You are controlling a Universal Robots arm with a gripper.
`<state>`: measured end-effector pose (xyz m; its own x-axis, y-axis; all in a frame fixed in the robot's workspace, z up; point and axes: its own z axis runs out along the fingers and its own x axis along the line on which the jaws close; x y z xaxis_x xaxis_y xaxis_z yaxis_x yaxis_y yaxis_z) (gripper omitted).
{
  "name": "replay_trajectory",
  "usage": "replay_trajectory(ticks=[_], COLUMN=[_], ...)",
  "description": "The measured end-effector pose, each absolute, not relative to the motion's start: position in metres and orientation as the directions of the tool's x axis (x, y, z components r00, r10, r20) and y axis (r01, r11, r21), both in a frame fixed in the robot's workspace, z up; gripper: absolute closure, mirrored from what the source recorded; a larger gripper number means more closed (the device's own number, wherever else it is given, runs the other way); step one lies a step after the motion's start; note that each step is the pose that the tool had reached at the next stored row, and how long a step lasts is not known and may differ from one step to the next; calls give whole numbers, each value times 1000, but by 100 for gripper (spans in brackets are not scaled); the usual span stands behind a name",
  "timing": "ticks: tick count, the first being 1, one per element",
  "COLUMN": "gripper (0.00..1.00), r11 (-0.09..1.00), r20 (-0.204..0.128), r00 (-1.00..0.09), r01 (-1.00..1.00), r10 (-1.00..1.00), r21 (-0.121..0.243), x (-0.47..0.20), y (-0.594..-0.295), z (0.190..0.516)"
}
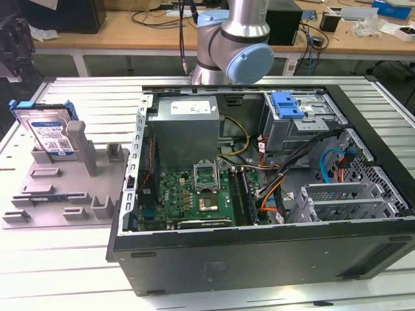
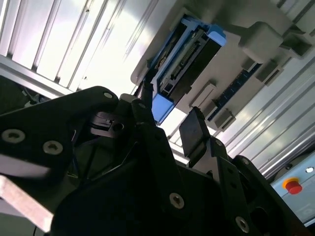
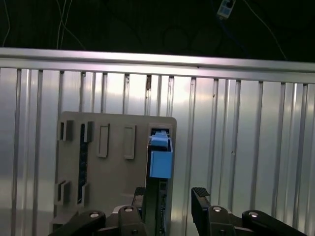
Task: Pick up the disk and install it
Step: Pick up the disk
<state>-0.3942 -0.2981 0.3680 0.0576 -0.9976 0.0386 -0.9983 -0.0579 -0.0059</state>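
the disk leaned tilted in a grey holder on the slatted tabletop, at the exterior view's left and well apart from the open computer case. in the first wrist view the pincer hung over the disk's blue-framed edge, fingers apart and seemingly not touching it.

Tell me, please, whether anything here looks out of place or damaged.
Nothing stands out. The disk leans tilted in its gray holder, seemingly by design, and the open computer case shows no visible damage.
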Motion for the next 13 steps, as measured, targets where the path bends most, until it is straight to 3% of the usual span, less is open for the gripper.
replay_trajectory(ticks=[13], gripper=[50], r11=[-45], r20=[16], r00=[44], r01=[-999], r10=[-999], r21=[-12], x=[-398], y=[-306], z=[361])
